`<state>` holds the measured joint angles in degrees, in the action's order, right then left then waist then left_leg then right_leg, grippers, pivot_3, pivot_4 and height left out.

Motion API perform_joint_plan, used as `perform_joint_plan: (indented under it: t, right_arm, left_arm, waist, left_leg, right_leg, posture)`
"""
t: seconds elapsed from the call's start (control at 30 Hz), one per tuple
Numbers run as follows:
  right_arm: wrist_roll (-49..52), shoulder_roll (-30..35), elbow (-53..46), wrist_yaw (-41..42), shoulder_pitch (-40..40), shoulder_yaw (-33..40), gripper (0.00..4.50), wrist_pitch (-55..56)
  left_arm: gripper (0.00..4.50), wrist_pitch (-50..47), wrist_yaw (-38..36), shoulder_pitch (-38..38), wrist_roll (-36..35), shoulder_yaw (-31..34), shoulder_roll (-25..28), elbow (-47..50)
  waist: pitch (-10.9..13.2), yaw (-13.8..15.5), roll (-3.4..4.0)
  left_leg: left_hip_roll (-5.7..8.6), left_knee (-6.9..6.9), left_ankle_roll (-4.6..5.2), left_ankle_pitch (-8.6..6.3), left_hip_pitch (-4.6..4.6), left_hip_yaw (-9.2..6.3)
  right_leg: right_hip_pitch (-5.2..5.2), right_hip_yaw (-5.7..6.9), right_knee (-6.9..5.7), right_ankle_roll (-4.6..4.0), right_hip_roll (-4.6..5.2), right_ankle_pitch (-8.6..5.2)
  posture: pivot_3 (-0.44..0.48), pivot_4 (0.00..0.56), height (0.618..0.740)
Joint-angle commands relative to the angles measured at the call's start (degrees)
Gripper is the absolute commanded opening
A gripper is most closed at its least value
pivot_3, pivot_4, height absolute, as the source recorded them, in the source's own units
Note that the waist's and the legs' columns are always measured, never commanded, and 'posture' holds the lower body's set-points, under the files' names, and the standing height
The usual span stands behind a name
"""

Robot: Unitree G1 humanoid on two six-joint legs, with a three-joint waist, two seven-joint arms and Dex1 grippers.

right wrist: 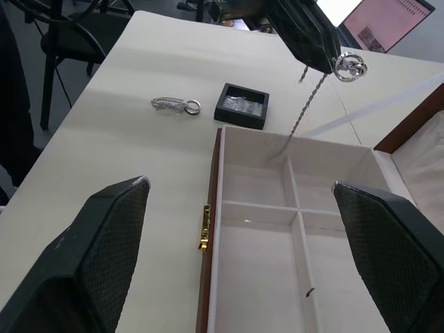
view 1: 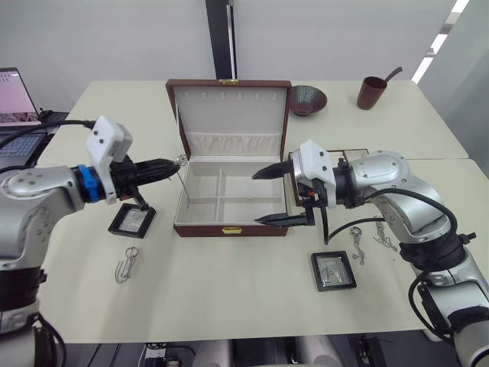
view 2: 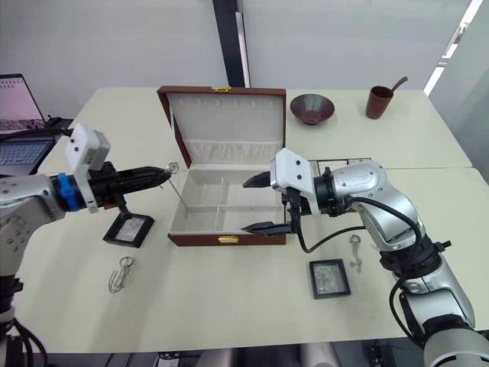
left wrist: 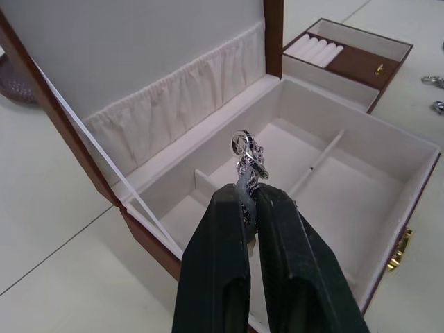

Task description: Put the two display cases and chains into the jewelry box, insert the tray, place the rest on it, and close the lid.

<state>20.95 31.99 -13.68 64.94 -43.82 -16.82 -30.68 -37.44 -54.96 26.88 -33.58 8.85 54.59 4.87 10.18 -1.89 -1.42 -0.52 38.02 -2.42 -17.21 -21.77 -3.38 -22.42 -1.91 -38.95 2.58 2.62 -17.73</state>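
Two grippers are working at the jewelry box point(view 1: 229, 200), and no readable writing or brand mark is showing on any item.

The left gripper point(view 1: 174, 166) is pinching a chain point(left wrist: 248, 154) between fully closed fingers point(left wrist: 215, 277). A ring at the chain's upper end is standing just above the fingertips, and a thin strand is hanging down at the box's left wall, over the rear-left compartment. The left arm is reaching in level from the left side, with its fingers pointing right toward the box.

The right gripper point(view 1: 276, 196) is spread wide and gripping nothing. One fingertip is hovering over the right rear compartment, while the other is sitting near the front right corner of the box. The right arm is bending in from the right, with its forearm lying level across the table point(view 1: 229, 298).

The lid point(view 1: 229, 115) is standing open and upright behind the compartments. The tray point(left wrist: 350, 59) is lying on the table beside the box's right wall. One display case point(view 1: 132, 220) is resting left of the box, under the left arm. The second display case point(view 1: 333, 271) is lying front-right of the box. A second chain point(view 1: 126, 264) is lying near the left case. More small silvery pieces point(view 1: 357, 241) are lying to the right.

A bowl point(view 1: 306, 99) and a cup point(view 1: 373, 92) are standing at the far edge.
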Motion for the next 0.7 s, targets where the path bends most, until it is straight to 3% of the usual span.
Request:
perform_joint_plan:
  t: [0.03,0.4,0.7]
  right_arm:
    - [-0.14,-0.05,-2.23,-1.45,-1.09,1.2,4.5,-0.5]
    - [-0.15,0.33,-2.2,-2.95,-1.43,1.33,4.5,-1.3]
    - [-0.73,0.44,-1.91,-3.57,-1.23,1.32,4.5,-0.93]
  left_arm:
    - [0.01,3.01,-1.84,3.71,2.71,-1.93,-0.75,-2.48]
    - [0.01,10.91,0.47,12.27,14.56,-8.98,-7.18,-13.5]
    - [0.01,11.53,1.15,11.72,20.51,-12.07,-9.35,-14.63]
  waist:
    - [0.0,0.01,0.0]
    - [0.0,0.04,-0.01]
    - [0.0,-0.03,-0.01]
  left_leg:
    - [0.0,0.01,0.0,0.0,-0.02,-0.02]
    - [0.01,0.1,0.01,0.01,-0.04,-0.05]
    - [0.01,0.1,-0.01,0.02,-0.05,-0.06]
  right_leg:
    - [-0.01,0.0,-0.01,0.0,-0.01,0.0]
    - [0.0,0.01,-0.03,0.0,-0.05,0.0]
    - [0.0,0.0,-0.03,0.01,-0.05,0.0]
  posture:
    - [0.0,0.15,0.74]
    - [0.0,0.15,0.74]
    - [0.0,0.15,0.74]
